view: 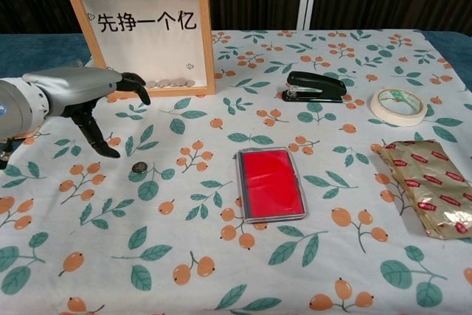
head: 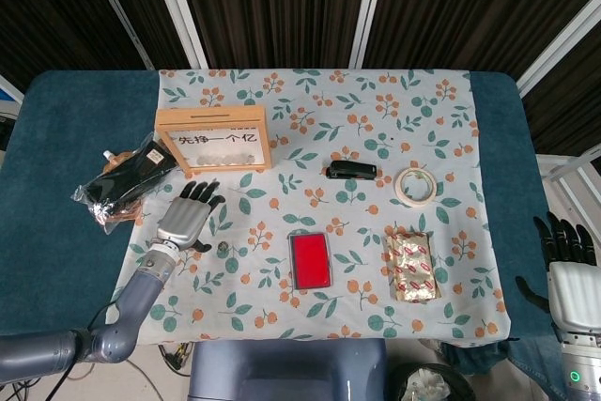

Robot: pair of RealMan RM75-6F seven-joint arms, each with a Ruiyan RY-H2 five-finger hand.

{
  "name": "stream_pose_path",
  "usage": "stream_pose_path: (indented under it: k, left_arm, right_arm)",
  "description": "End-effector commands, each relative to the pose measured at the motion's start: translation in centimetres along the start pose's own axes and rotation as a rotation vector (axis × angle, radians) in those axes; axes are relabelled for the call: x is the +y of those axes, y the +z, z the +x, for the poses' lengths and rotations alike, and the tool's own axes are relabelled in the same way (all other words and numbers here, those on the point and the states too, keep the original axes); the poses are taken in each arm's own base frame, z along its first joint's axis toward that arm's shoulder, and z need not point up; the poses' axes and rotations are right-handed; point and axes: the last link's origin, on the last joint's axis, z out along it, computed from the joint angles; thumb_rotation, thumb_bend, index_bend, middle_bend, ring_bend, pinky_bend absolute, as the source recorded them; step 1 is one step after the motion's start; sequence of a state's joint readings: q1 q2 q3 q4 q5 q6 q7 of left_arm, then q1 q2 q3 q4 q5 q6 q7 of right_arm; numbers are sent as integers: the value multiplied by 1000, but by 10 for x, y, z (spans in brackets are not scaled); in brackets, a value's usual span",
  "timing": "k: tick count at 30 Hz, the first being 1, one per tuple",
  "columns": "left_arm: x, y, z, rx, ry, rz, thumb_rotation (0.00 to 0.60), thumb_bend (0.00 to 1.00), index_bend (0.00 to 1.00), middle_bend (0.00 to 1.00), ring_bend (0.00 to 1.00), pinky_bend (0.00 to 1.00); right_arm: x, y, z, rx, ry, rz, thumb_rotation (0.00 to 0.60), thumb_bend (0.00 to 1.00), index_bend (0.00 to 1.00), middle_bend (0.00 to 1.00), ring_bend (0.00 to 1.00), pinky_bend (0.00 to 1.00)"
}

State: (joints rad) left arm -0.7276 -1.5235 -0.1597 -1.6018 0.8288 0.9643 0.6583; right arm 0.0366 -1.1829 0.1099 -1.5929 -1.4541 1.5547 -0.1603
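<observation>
Left hand (head: 189, 216): grey with black fingers spread apart, holding nothing, hovering palm-down over the flowered cloth in front of the wooden frame; in the chest view (view: 77, 94) its fingertips point toward the frame's lower edge and its thumb hangs down
Coin (view: 139, 170): small and round, lying flat on the cloth just beside the left hand's thumb tip, not touched; in the head view (head: 223, 249) it sits near the hand's right edge
Right hand (head: 566, 268): raised at the desk's right edge, off the cloth, black fingers upright and apart, nothing in it; well apart from every object
Wooden frame (view: 139, 29): standing upright at the back left, white face with Chinese characters and the words More Money, a row of coins resting along the bottom behind its glass
Black packet (head: 125, 180): clear-wrapped dark bundle lying left of the frame, partly off the cloth
Stapler (view: 315, 86): black, lying right of the frame
Tape roll (view: 398, 105): pale ring lying flat near the right edge
Red case (view: 270, 183): flat red rectangle with a clear rim, near the middle
Foil pouch (view: 430, 195): gold with red labels, lying at the front right
Desk (head: 66, 110): dark blue top, covered mostly by the cloth (head: 423, 110) printed with leaves and orange berries
</observation>
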Motion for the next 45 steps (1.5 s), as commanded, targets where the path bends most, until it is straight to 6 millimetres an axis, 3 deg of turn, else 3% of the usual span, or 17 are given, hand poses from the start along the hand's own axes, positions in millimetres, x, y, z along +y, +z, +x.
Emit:
stream_pose_path:
  k: [1,45]
  left_arm:
    - [2,3,-3,-12,6,-5,600,74,218,0,0,0]
    - [17,19,-19,-32,63,-40,600,74,244,0,0,0]
  right_arm:
    - [0,1,0,0,-1,-3,600,300,0,0,0,0]
    - [1,2,0,5,3,-17,600,300,0,0,0,0]
